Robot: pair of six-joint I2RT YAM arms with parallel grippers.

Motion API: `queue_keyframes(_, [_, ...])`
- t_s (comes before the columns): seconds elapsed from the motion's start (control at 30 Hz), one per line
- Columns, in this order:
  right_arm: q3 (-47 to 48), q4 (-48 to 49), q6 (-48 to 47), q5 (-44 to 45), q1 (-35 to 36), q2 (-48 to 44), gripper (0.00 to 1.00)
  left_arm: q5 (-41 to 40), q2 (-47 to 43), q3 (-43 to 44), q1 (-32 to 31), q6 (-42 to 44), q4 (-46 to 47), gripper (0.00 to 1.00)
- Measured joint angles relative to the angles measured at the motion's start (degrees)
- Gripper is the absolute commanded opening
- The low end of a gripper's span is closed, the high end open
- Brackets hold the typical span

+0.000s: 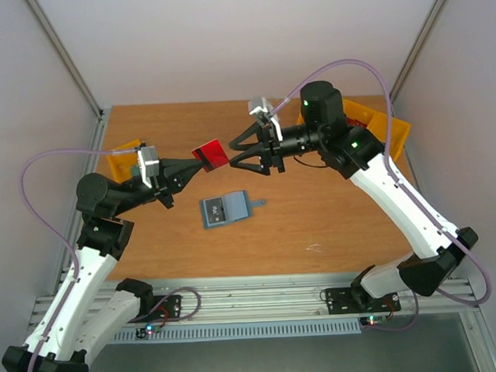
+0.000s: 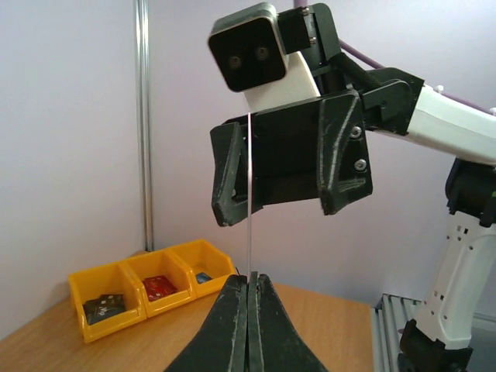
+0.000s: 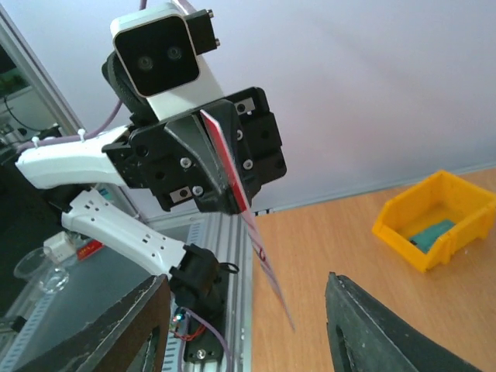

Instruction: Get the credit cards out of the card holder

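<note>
Wooden tabletop (image 1: pixel 315 224), yellow bins (image 1: pixel 400 135) at far corners. We see red credit card (image 1: pixel 211 154) up in air, left gripper (image 1: pixel 196 160) clamped on one edge, right gripper (image 1: pixel 235 152) jaws apart around free end. Card looks thin, stiff, slick, light, so we'd pinch flat faces. Teal card holder (image 1: pixel 224 210) lies flat, nearer.

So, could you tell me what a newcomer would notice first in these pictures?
First, the red credit card, held in mid-air above the middle of the table and pinched at one edge by the shut left gripper. Facing it from the right, the right gripper has its jaws spread open close to the card's other edge. Below them, the blue card holder lies flat on the wooden table.
</note>
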Motion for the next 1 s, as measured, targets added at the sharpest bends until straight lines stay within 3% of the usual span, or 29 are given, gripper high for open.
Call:
queue_keyframes(0.37, [4.09, -2.75, -2.36, 0.5, 4.24, 5.2, 0.19, 0.63, 0.0, 0.02, -0.39, -2.34, 0.42, 0.0])
queue_keyframes(0.47, [4.94, -2.89, -2.01, 0.46, 4.39, 5.38, 0.04, 0.79, 0.0, 0.02, -0.42, -2.62, 0.42, 0.0])
queue_keyframes(0.57, [5.57, -3.19, -1.88, 0.42, 4.39, 5.46, 0.01, 0.79, 0.0, 0.02, -0.61, -2.69, 0.42, 0.01])
queue_keyframes(0.6, [5.77, -3.61, -1.92, 0.35, 4.39, 5.51, 0.01, 0.63, 0.0, 0.02, -0.63, -2.75, 0.39, 0.12])
queue_keyframes(0.63, [5.97, -4.02, -1.99, 0.39, 4.39, 5.53, 0.01, 0.52, 0.0, 0.02, -0.63, -2.82, 0.35, 0.33])
queue_keyframes(0.67, [6.19, -4.35, -2.08, 0.48, 4.42, 5.55, 0.01, 0.35, 0.0, 0.02, -0.63, -2.78, 0.33, 0.55])
queue_keyframes(0.7, [6.64, -5.25, -2.27, 0.72, 4.42, 5.64, 0.01, -0.35, 0.0, 0.02, -0.63, -2.64, 0.04, 0.89])
queue_keyframes(0.73, [6.91, -5.79, -2.58, 1.36, 4.39, 5.64, 0.01, -1.42, -0.02, 0.02, -0.66, -2.62, -0.35, 0.98])
queue_keyframes(0.87, [10.19, -12.2, -6.1, 9.25, 4.33, 5.92, 0.01, -7.91, -0.02, 0.0, -0.68, -1.14, -3.08, 0.99])
queue_keyframes(1.0, [18.62, -22.6, -12.17, 22.49, 4.28, 9.01, 0.01, -18.01, -0.26, -0.17, -0.68, 1.6, -6.73, 0.99])
